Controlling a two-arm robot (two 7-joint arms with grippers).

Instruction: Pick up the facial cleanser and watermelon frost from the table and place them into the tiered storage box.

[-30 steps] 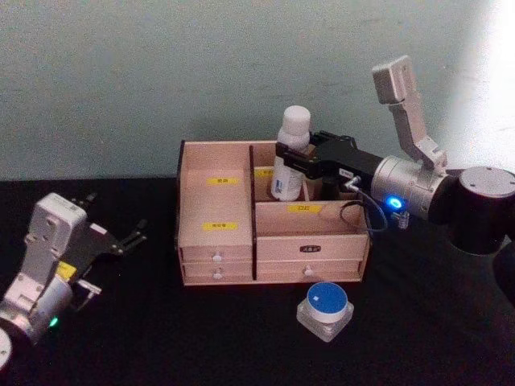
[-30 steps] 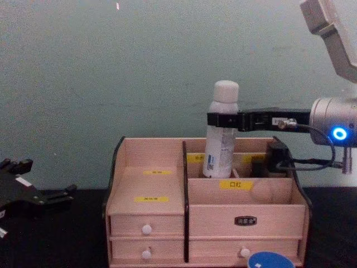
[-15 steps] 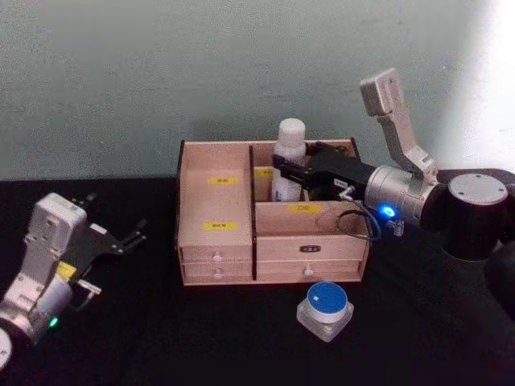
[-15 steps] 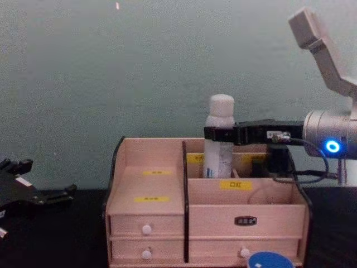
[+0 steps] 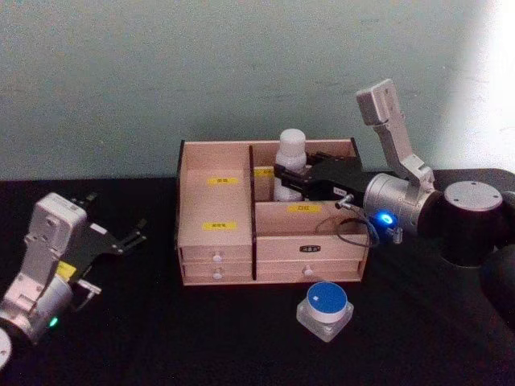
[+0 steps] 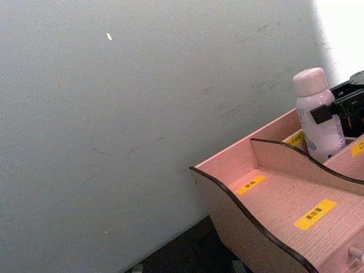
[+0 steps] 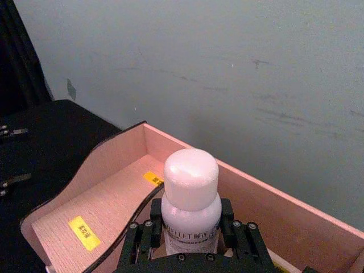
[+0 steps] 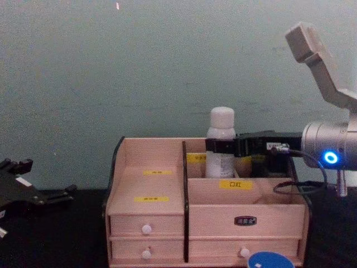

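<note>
Clearly the right gripper (image 5: pixel 290 174) (image 8: pixel 221 146) is clamped on the facial cleanser (image 5: pixel 290 153) (image 8: pixel 221 120), its black fingers (image 7: pixel 226 223) pressing either side of the bottle's shoulder just under the rounded white cap, as the right wrist view shows from close by. The bottle stands upright, its long axis vertical and its cap pointing to 12 o'clock in the chest view, with no lean that can be seen. Its lower part is sunk in the middle row of the tiered storage box (image 5: pixel 310 249) (image 8: pixel 245 207), just to the 3 o'clock side of the dark middle divider, so that the cap and shoulder rise above the back wall; whether its base touches the compartment floor is hidden by the wood. The right arm reaches in from 3 o'clock in the head view, a blue light (image 5: pixel 388 217) glowing on its wrist. The left wrist view sees the same bottle (image 6: pixel 316 116) beyond the box's curved side wall (image 6: pixel 239 224). On the black table (image 5: pixel 201 338), the watermelon frost (image 5: pixel 325 309) (image 8: pixel 271 260) sits at about 5 o'clock from the box, near its front drawers but apart from them, blue lid facing up. Well off at 9 o'clock, the left gripper (image 5: pixel 113 214) rests low over the table with its fingers spread and holding nothing.
</note>
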